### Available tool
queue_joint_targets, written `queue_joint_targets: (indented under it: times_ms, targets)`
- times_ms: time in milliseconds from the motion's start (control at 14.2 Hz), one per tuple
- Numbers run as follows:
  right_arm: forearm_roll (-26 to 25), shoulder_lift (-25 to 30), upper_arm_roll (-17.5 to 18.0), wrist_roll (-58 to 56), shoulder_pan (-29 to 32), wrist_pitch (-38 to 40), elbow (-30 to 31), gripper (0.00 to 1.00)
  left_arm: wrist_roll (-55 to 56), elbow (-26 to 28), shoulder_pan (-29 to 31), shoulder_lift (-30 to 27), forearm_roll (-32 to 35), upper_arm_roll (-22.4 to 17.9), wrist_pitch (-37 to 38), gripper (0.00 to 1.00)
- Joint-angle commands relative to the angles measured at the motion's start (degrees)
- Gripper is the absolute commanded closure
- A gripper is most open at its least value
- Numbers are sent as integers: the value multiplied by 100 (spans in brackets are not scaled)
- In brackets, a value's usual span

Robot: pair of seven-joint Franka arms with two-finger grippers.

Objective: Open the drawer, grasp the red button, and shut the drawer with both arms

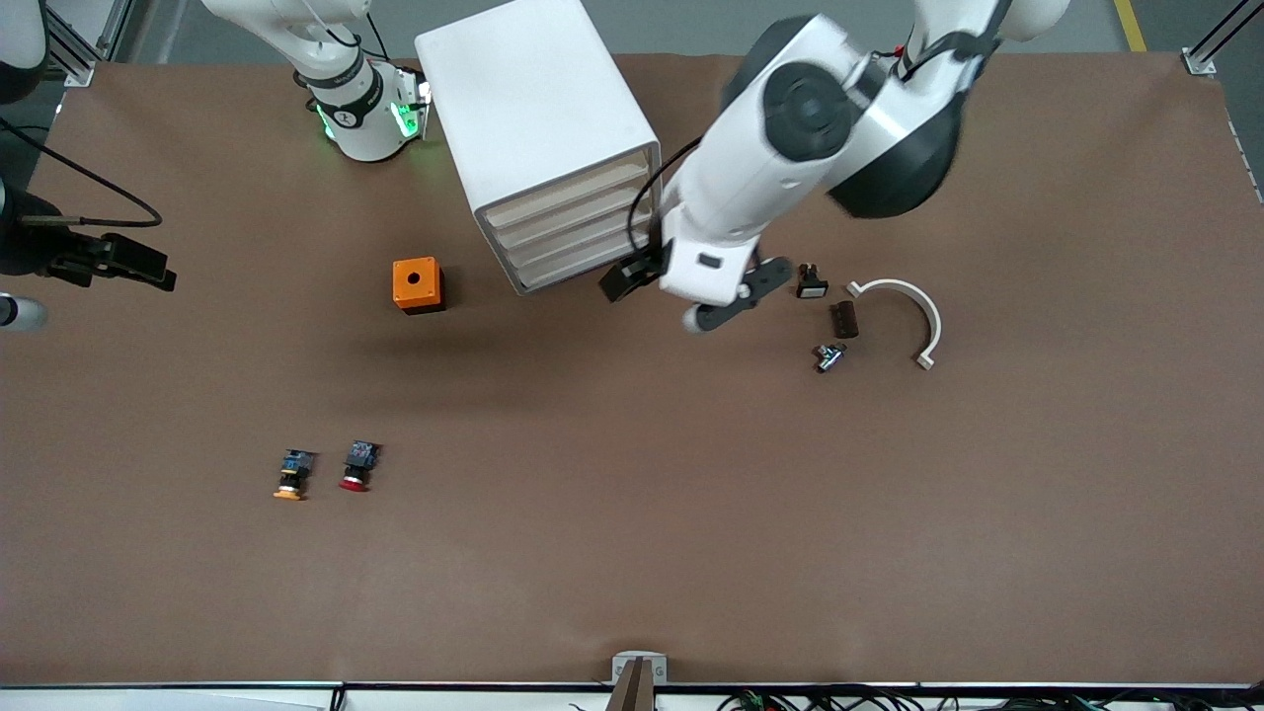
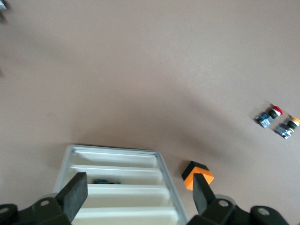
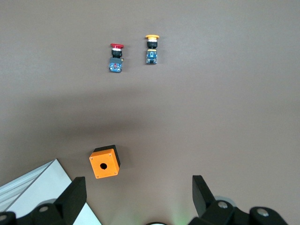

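Note:
The white cabinet (image 1: 538,109) stands near the robots' end of the table. Its four drawers all look shut, and the drawer (image 1: 568,193) is the uppermost one. My left gripper (image 1: 733,299) hangs open and empty just in front of the drawer fronts; in the left wrist view (image 2: 138,197) its fingers (image 2: 75,194) straddle the stacked fronts (image 2: 117,194). The red-capped button (image 1: 356,466) lies on the table nearer the front camera, and it shows in both wrist views (image 2: 270,115) (image 3: 116,57). My right gripper (image 3: 140,197) is open and empty, high over the table, waiting.
An orange-capped switch (image 1: 291,474) lies beside the button. An orange box with a hole (image 1: 417,284) sits beside the cabinet toward the right arm's end. A white curved piece (image 1: 929,307) and small dark parts (image 1: 843,318) lie toward the left arm's end.

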State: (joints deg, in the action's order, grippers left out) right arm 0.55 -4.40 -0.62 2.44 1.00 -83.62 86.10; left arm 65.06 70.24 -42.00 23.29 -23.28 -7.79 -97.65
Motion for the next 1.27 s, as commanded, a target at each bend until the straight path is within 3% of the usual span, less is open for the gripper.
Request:
queue_joint_targets:
  times_ms: [0,283,636,918,1201]
  targets:
    - [76,448,-9,37,-3,-215,565,0,-1035,245,585,-666,60,41,700,1]
    - [76,1194,0,29,-231,-829,1592,0,-2767,384,1745,-1291,78,23,2318,1]
    - [68,1266,-44,29,-162,-910,1647,0,-4525,1016,3125,-1967,569,14,2593,1]
    - [59,1266,-53,11,-30,-910,1639,0,-5336,1877,3549,-2250,1280,32,2085,1]
    - [50,1275,-44,-50,-30,-919,1639,0,-6065,3458,3813,-3145,1475,49,663,1]
